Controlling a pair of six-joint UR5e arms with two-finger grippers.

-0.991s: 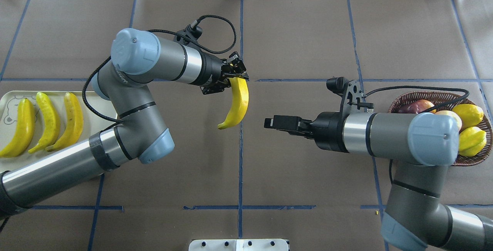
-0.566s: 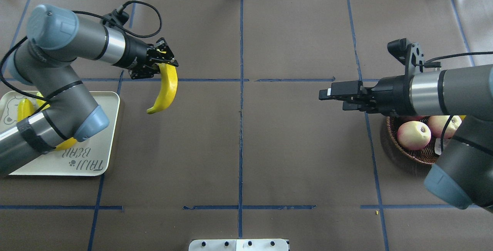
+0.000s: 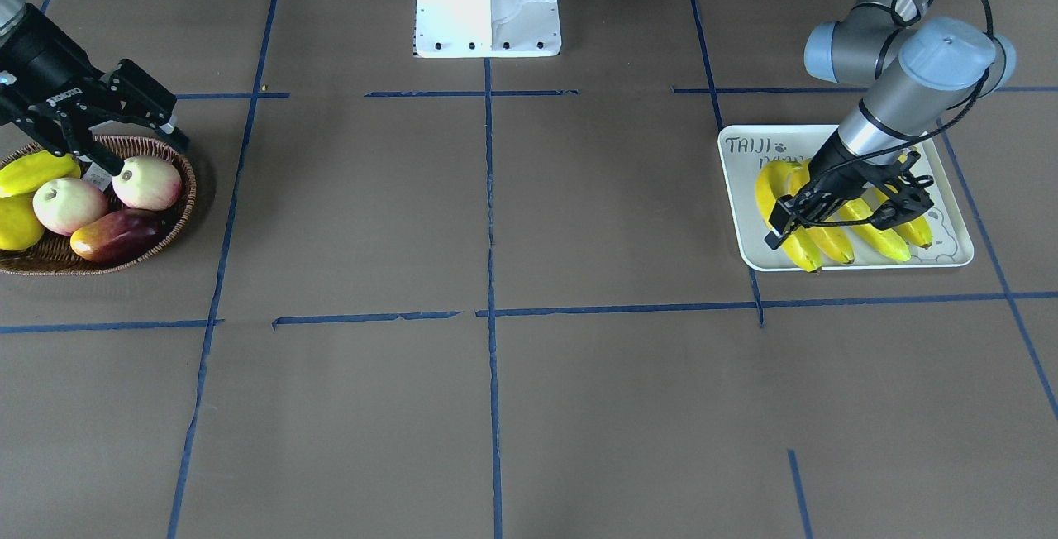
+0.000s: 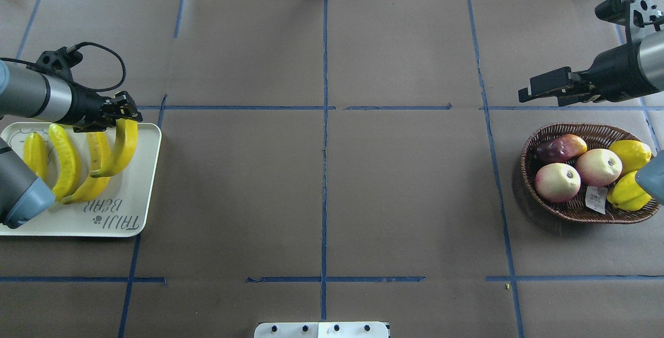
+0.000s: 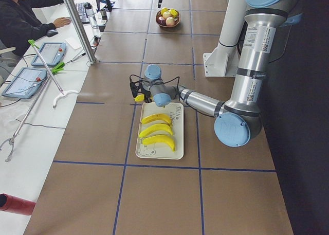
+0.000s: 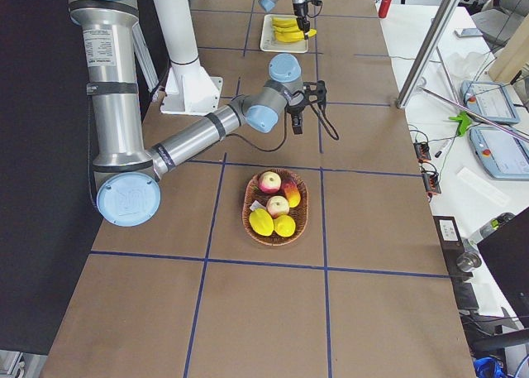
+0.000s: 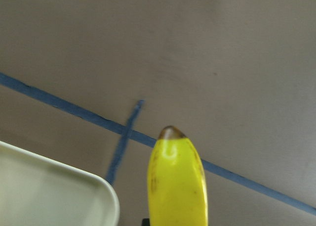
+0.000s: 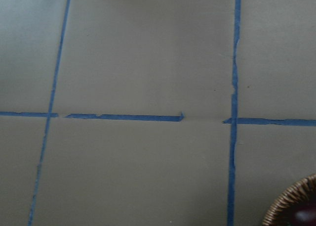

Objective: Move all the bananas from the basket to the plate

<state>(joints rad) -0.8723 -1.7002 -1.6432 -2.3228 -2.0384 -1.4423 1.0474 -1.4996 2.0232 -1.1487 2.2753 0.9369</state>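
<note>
At the left of the overhead view, three bananas lie on the plate. The left gripper is clamped on the fourth banana over the plate; release remains. At the right, the basket shows no bananas, and the right gripper has its jaws apart.

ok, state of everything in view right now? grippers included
left gripper: shut on held banana
held banana: gripped at one end, hanging over plate
other three bananas: lying side by side on plate
plate: flat on table
basket: holds other fruit, no bananas
right gripper: open, empty, off beside basket
</note>
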